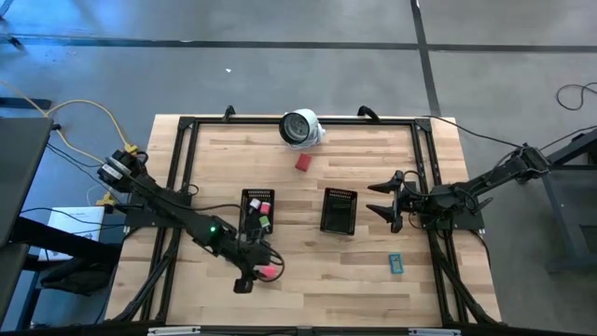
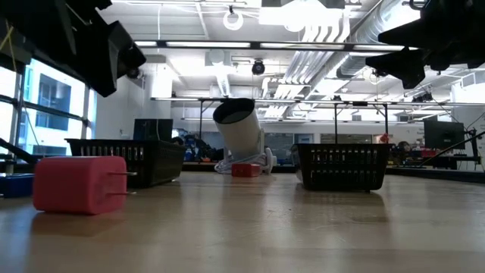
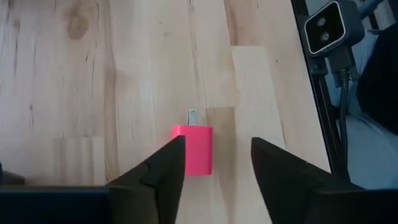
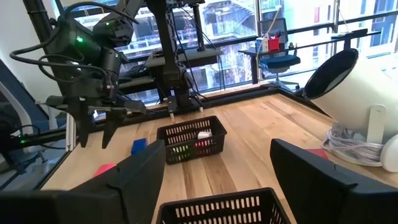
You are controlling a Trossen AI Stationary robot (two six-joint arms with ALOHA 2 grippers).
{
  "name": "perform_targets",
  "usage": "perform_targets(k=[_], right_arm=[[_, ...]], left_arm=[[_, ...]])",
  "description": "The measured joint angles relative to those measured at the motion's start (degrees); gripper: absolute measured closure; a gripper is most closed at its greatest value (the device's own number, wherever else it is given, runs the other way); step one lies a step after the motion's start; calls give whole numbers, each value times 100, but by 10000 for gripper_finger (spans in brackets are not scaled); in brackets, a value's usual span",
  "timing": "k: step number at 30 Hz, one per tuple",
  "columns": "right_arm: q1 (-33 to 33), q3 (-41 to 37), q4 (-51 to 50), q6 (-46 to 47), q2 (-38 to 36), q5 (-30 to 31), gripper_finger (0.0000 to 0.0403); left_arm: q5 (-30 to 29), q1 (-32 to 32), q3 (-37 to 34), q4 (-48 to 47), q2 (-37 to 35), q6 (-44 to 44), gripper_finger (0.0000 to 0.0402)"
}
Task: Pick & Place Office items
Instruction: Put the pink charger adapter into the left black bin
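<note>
At the table's seven o'clock the left gripper (image 1: 258,277) is seen with its jaws spread, and a pink piece (image 3: 192,149) lies on the wood just beside one finger, not pinched. At twelve o'clock of that gripper the left tray (image 1: 257,212) holds small pink, white and green pieces, while a red piece (image 1: 304,162) lies at the centre's twelve o'clock near the white round object (image 1: 300,128). The right tray (image 1: 339,210) stands at the centre, the right gripper (image 1: 385,201) waits at three o'clock with jaws spread on nothing, and a teal piece (image 1: 395,264) lies at five o'clock.
</note>
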Motion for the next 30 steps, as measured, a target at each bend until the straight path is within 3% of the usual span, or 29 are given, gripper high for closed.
perform_targets(k=[30], right_arm=[[4,0,-4,148,0,-289,125]], left_arm=[[-187,-110,-2,267,636,-192,210]])
